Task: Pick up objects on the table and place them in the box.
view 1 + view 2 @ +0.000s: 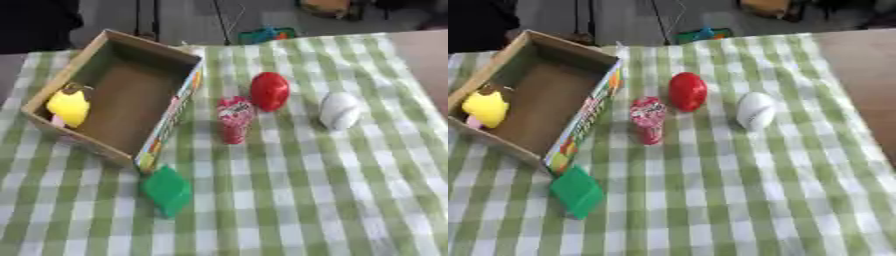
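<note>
From the left eye view, the cardboard box (131,60) sits open on a table (350,200) draped in a green-and-white checked cloth, its brown walls plain inside and its near long side printed in bright colours. Against the box's left wall, inside it, rests a rounded yellow thing (69,106) with a dark bit on top and something pinkish below — what it is I cannot make out. Just off the box's near corner lies a flat green block (167,190), smooth and squarish, apart from the printed wall. To the right of the box stands a red-and-white patterned piece (234,119), narrow at the bottom and upright; beyond it, further right of the box, a glossy red egg-shaped thing (269,91), and well right of that a white oval with faint ridges (339,110). In the right eye view the same row reads a little clearer: the three pieces stand apart from one another, none touching the box, and bare brown tabletop shows past the cloth's right edge. The box's left wall is cut off by the frame here, and the yellow thing sits right at that edge. Neither robot hand shows in either view, so nothing can be said of their fingers.
</note>
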Controlling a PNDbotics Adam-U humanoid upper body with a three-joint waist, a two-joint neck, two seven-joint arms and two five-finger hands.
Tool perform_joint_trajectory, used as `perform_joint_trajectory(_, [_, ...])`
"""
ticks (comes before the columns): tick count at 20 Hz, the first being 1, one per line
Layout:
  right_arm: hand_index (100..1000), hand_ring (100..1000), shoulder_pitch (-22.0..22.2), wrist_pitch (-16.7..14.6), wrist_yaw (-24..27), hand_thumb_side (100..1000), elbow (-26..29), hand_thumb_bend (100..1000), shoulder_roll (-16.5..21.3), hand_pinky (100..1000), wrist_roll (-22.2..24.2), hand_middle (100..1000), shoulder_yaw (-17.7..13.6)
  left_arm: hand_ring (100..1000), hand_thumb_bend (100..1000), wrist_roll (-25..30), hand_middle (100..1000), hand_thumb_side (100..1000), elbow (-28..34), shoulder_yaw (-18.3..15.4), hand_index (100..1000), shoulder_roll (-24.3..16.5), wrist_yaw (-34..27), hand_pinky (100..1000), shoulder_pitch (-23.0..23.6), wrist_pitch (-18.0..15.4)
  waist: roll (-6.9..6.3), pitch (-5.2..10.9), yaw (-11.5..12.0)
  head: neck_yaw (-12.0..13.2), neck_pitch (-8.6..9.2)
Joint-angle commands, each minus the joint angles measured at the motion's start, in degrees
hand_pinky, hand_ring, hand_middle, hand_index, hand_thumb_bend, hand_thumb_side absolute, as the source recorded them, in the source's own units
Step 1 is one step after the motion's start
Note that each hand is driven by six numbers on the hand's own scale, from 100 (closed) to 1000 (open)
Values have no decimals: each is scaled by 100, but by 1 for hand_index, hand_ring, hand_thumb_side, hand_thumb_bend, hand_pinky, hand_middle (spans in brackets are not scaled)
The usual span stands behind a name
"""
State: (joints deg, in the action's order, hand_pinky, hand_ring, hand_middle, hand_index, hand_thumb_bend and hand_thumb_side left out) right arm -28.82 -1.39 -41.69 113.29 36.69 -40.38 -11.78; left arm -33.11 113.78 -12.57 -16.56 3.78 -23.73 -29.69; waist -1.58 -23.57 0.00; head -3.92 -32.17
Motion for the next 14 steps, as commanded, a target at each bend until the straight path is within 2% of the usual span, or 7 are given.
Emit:
perform_joint_trajectory(1, [885,847,-237,256,-246,1000,130,236,656,776,856,848,143,619,100,-12,735,1000,81,3,754,-149,-26,696,-45,-26,33,178,13,-59,-21])
perform_joint_trajectory(2, [902,842,-306,311,-302,1000,130,299,795,784,1134,858,222,619,100,-1,734,1000,81,12,754,-153,-30,696,-46,-22,44,188,22,-70,-25])
perform_joint_trajectory(4, [909,832,-477,438,-413,1000,130,325,1088,774,1821,856,448,619,100,18,733,1000,81,27,753,-166,-45,696,-50,-18,61,209,47,-94,-33])
perform_joint_trajectory(7, [913,821,-662,549,-521,1000,130,337,1381,759,2625,849,754,618,100,41,732,1000,81,42,753,-176,-66,696,-49,-4,77,226,76,-126,-32])
perform_joint_trajectory(8, [928,815,-710,569,-557,1000,130,336,1452,728,2854,858,838,618,100,48,730,1000,81,45,752,-178,-71,696,-49,2,83,230,84,-134,-29])
perform_joint_trajectory(14, [1000,815,-1077,461,-824,1000,130,323,2007,662,4888,900,1445,616,100,101,725,1000,81,87,748,-215,-104,696,-60,28,159,253,123,-205,-54])
